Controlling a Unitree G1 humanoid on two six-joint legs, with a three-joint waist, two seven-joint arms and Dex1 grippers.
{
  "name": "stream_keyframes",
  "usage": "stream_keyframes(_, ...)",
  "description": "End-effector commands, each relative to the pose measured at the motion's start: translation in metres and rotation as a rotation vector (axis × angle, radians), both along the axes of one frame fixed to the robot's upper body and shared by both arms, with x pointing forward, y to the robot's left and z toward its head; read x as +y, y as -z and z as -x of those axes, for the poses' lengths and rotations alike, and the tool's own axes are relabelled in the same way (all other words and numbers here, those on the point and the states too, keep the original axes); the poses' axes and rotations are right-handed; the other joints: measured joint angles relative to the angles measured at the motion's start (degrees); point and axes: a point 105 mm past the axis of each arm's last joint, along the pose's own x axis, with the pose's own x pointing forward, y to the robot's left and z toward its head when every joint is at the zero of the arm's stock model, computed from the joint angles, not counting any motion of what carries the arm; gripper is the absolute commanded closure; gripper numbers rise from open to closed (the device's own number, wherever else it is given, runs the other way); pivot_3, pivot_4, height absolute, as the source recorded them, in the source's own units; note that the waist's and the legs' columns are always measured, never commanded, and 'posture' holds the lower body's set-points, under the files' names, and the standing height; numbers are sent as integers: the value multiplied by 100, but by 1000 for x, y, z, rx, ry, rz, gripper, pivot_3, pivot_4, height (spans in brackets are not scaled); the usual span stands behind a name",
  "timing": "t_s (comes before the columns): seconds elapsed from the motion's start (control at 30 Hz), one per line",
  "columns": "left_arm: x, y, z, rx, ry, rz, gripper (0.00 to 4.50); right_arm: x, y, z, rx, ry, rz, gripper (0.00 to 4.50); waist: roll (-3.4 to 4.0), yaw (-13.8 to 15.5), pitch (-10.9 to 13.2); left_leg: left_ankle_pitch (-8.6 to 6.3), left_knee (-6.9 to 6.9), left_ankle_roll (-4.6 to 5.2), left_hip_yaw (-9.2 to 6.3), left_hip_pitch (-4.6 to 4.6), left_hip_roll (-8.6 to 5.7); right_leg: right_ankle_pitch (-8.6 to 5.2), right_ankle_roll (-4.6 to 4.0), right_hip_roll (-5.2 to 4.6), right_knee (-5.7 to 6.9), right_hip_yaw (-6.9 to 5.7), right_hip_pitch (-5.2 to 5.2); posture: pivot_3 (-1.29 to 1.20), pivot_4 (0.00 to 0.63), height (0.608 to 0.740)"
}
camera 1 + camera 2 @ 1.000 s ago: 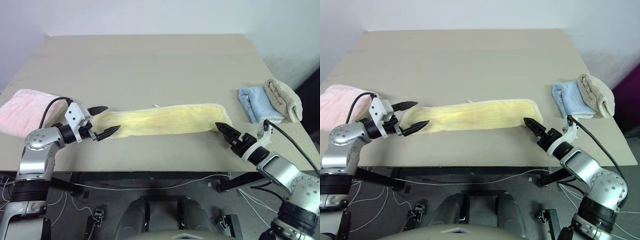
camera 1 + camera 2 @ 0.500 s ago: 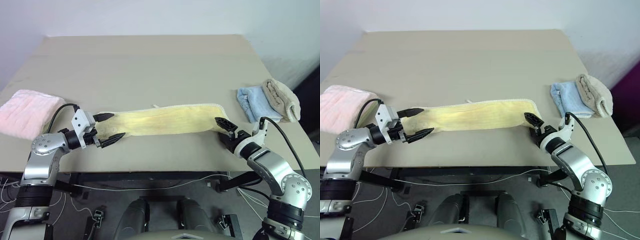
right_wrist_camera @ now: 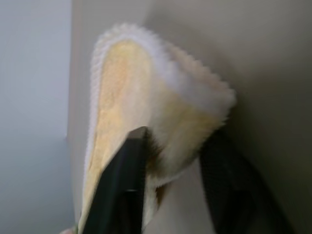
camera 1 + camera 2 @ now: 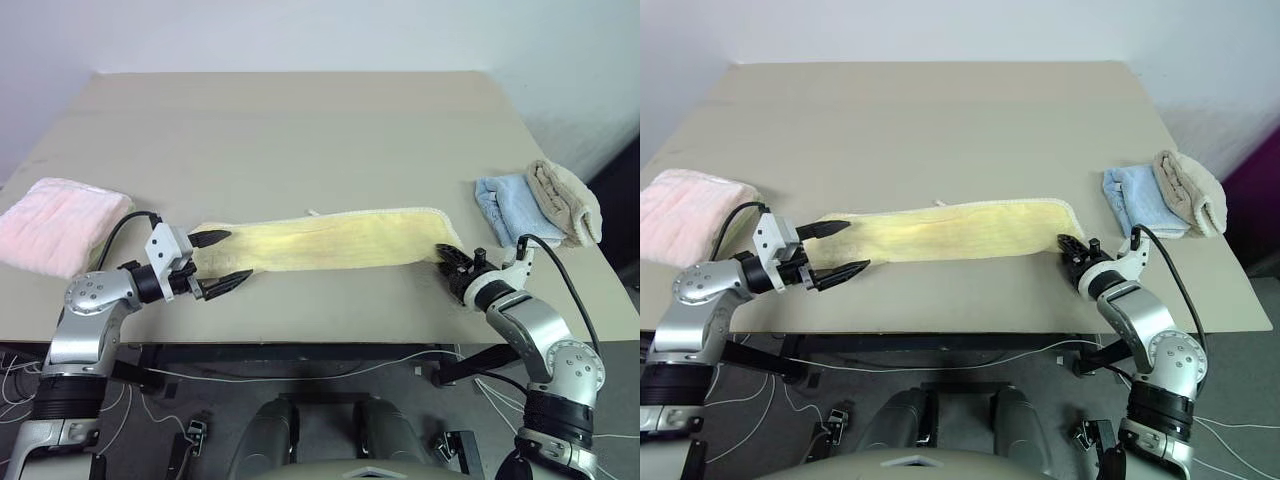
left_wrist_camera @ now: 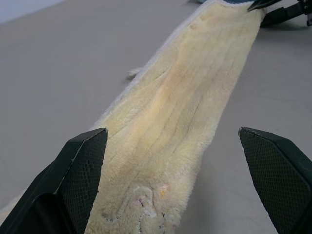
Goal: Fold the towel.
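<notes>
1. Beige table (image 4: pixel 300 130), pale wall behind, cables below the front edge.
2. Right gripper (image 4: pixel 447 258) at the front right of the table, fingers (image 3: pixel 127 180) pinched on the right end of the towel (image 4: pixel 330 240); towel corner bunched up and lifted between the two black fingers in the right wrist view.
3. Left gripper (image 4: pixel 222 262) at the front left, spread wide, one finger on each side of the towel's left end; left wrist view with fingertips (image 5: pixel 83 161) apart and cloth between them, not clamped.
4. Pale yellow towel stretched out as a long narrow strip across the near part of the table, from the left gripper to the right gripper, flat along its middle, small white label (image 4: pixel 313 212) sticking out at the far edge.
5. Pink folded towel (image 4: pixel 55 222) at the table's left edge, near the left arm, apart from the yellow strip.
6. Light blue folded towel (image 4: pixel 508 205) and beige folded towel (image 4: pixel 568 198) side by side, touching, at the right edge, beyond the right gripper.
</notes>
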Motion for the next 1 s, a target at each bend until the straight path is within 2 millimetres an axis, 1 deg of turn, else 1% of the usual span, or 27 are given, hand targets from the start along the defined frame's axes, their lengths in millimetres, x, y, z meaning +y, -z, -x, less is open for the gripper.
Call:
stream_keyframes(0.03,-5,-10,2,-47,22,5,0,-12,0,0,5,77,-2,4224,-8,2,-5,0,0,0,0,0,0,0,0,0,-1,0,1,0,150,740)
stream_keyframes(0.07,-5,-10,2,-45,23,6,0,-13,-1,0,0,87,-4,4492,-13,3,-8,0,0,0,0,0,0,0,0,-1,-2,0,2,0,150,740)
stream_keyframes(0.13,-6,-9,2,-43,23,7,0,-16,-4,0,-10,107,-6,4492,-14,7,-9,0,0,0,-3,1,0,0,0,-1,-5,0,5,0,150,740)
stream_keyframes(0.3,-6,-7,2,-38,22,9,0,-32,-13,1,-39,158,15,4492,-12,20,-9,0,0,0,-3,0,0,0,0,-2,-5,1,4,0,150,740)
stream_keyframes(0.43,-5,-6,2,-35,18,9,0,-54,-28,6,-89,196,58,4492,-8,38,-6,-1,0,1,-3,-6,-2,0,0,-3,-7,0,-1,0,150,740)
stream_keyframes(0.5,-6,-6,2,-36,19,10,0,-56,-33,6,-106,193,69,4492,-7,13,-6,-1,-1,2,-2,-9,-2,0,0,-4,-7,2,-4,0,150,740)
stream_keyframes(0.67,-8,-6,1,-38,23,13,0,-54,-46,3,-151,163,140,4492,1,-13,-3,-1,-6,2,1,-8,3,-1,-1,1,-6,5,-8,0,150,740)
stream_keyframes(0.77,-9,-6,1,-39,23,13,0,-48,-64,0,-218,102,260,4492,5,-1,-1,-1,-4,2,4,-9,2,-1,-1,0,-6,5,-9,0,150,740)
stream_keyframes(0.83,-9,-7,1,-40,21,14,0,-30,-84,-4,-303,-40,472,4492,14,1,4,-1,-2,2,4,-9,2,-1,-1,0,-6,4,-8,0,150,740)
stream_keyframes(0.87,-9,-7,1,-41,21,14,0,-21,-90,-4,-332,-101,555,4492,18,-1,5,-1,-2,2,5,-10,1,-1,-1,-1,-6,3,-9,0,150,740)
stream_keyframes(0.9,-9,-7,1,-41,21,14,0,-17,-93,-5,-349,-137,602,4492,18,0,4,-1,-1,3,7,-10,1,-1,-1,0,-6,2,-10,0,150,740)
stream_keyframes(0.93,-9,-7,1,-42,21,15,0,-6,-97,-6,-380,-218,688,4492,15,-1,3,-1,-2,3,6,-10,2,-1,-1,1,-7,2,-12,0,150,740)
stream_keyframes(0.97,-10,-7,1,-43,21,16,0,1,-99,-6,-398,-273,746,4492,16,-6,3,-2,-2,3,2,-10,5,-1,-1,3,-8,-1,-10,0,150,740)
stream_keyframes(1.0,-11,-7,1,-44,22,18,0,15,-101,-7,-433,-362,832,4492,16,-7,3,-2,-2,3,3,-10,5,-1,-1,3,-8,-1,-10,0,150,740)
